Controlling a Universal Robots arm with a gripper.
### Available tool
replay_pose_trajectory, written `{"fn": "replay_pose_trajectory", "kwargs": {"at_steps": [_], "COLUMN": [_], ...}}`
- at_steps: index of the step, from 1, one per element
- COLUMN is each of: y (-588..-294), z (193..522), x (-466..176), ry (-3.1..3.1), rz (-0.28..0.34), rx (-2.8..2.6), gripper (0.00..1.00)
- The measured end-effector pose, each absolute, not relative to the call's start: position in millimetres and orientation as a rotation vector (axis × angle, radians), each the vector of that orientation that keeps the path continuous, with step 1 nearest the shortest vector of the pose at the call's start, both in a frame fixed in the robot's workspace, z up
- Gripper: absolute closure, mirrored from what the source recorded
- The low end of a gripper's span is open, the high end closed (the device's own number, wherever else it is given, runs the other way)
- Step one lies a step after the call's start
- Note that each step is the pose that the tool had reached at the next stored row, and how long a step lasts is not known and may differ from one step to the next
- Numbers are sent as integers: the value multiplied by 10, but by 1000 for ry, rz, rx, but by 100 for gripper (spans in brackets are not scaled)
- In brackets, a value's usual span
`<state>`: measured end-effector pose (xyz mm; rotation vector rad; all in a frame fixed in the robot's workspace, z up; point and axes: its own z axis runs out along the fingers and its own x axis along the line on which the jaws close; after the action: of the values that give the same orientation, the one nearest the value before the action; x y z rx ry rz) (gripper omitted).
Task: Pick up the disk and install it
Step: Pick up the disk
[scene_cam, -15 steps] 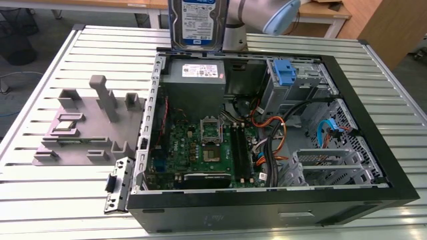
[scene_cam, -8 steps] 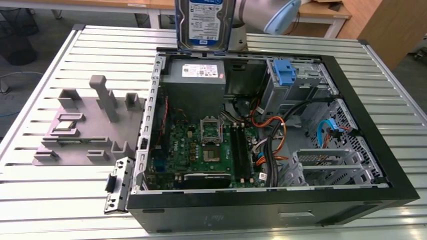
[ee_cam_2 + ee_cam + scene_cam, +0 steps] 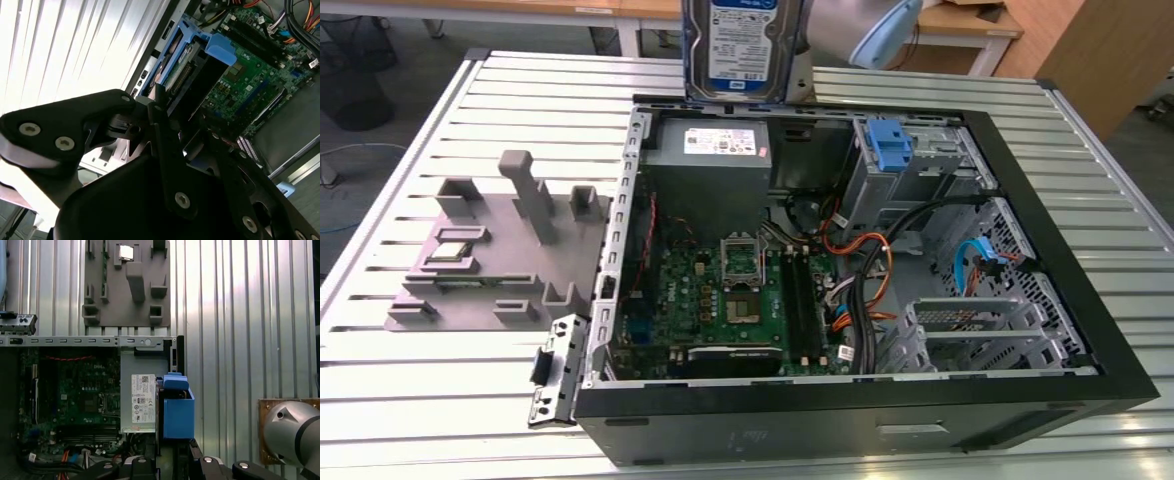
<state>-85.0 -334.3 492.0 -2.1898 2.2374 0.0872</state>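
Observation:
The disk (image 3: pixel 744 45), a silver drive with a white-and-blue label, hangs upright in the air above the far edge of the open computer case (image 3: pixel 1067 300). In the second wrist view its blue carrier bracket (image 3: pixel 200 47) and connector end stick out between my black fingers (image 3: pixel 165 130). My gripper (image 3: pixel 182 125) is shut on the disk. The first wrist view has the disk (image 3: pixel 176 410) edge-on, over the grey power-supply box (image 3: pixel 142 400) inside the case, with the gripper (image 3: pixel 172 462) at its near end.
A lone blue bracket (image 3: pixel 890 145) sits in the drive bay at the case's far corner on the exterior view's right. The motherboard (image 3: pixel 734 290) and cables (image 3: pixel 881 250) cover the case floor. A grey fixture block (image 3: pixel 507 240) stands on the slatted table at the exterior view's left.

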Motion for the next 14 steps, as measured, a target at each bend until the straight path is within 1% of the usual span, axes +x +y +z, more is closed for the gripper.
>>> {"fn": "replay_pose_trajectory", "kwargs": {"at_steps": [14], "y": [-3343], "z": [4920], "x": [-641], "ry": [2237], "rz": [87], "rx": [-2190], "gripper": [65]}}
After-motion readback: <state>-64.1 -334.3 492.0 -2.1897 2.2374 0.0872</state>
